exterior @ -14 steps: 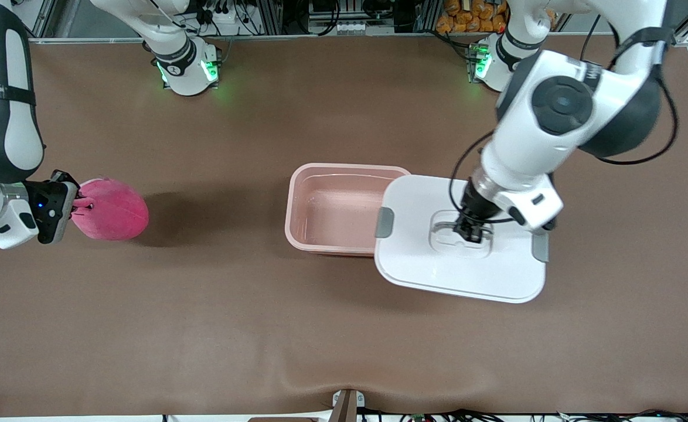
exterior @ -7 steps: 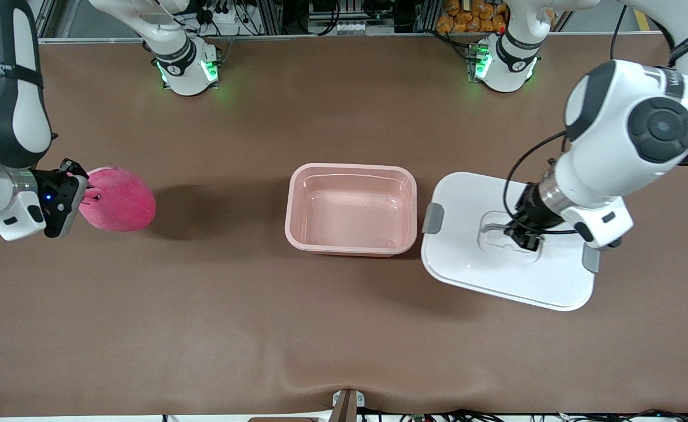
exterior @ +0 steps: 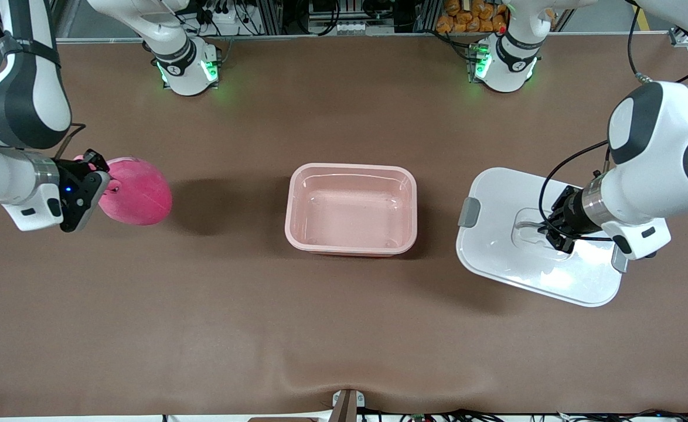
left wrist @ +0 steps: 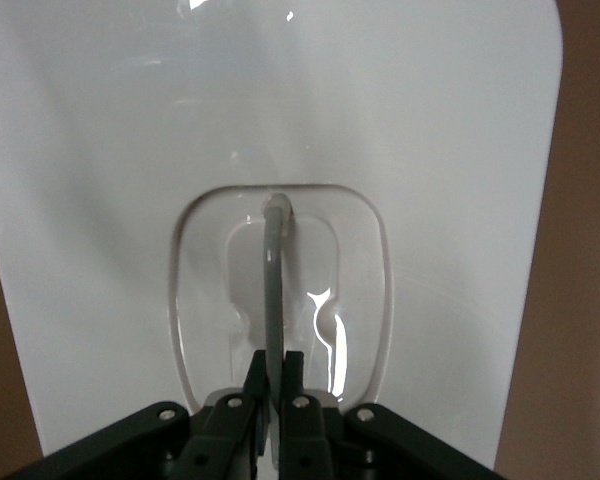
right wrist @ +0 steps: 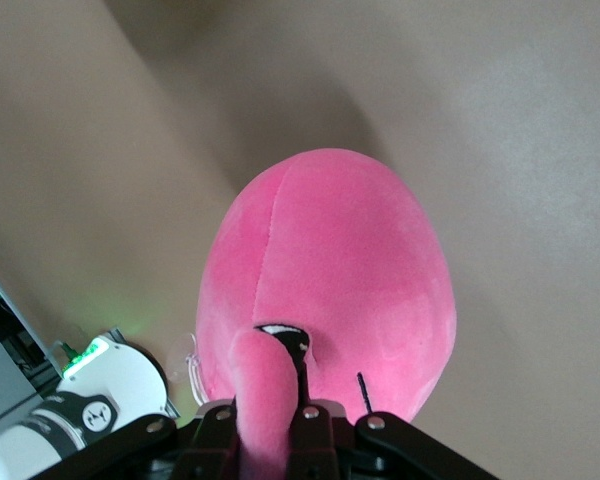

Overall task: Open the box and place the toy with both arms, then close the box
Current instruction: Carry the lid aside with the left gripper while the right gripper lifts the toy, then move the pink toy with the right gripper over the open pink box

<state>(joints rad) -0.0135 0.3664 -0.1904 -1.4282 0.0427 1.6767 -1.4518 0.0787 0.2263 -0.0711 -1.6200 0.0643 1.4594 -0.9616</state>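
1. front view, holdings: left gripper [exterior: 557, 236] pinches the grey handle [left wrist: 272, 290] of the white lid [exterior: 531, 264], lid lifted and tilted over the table toward the left arm's end; right gripper [exterior: 89, 187] pinches one ear [right wrist: 265, 395] of the pink toy [exterior: 139, 191], held over the table toward the right arm's end
2. box [exterior: 351, 208]: open, nothing inside, mid-table between the two grippers, well apart from both
3. risk, toy: a grip on one floppy ear alone looks likely to let it swing or slip loose and miss the box
4. risk, lid: hung from a thin handle, it may tip, so an edge could knock the box when it comes to closing
5. count: one box, one lid, one toy, two lid clips, two arms
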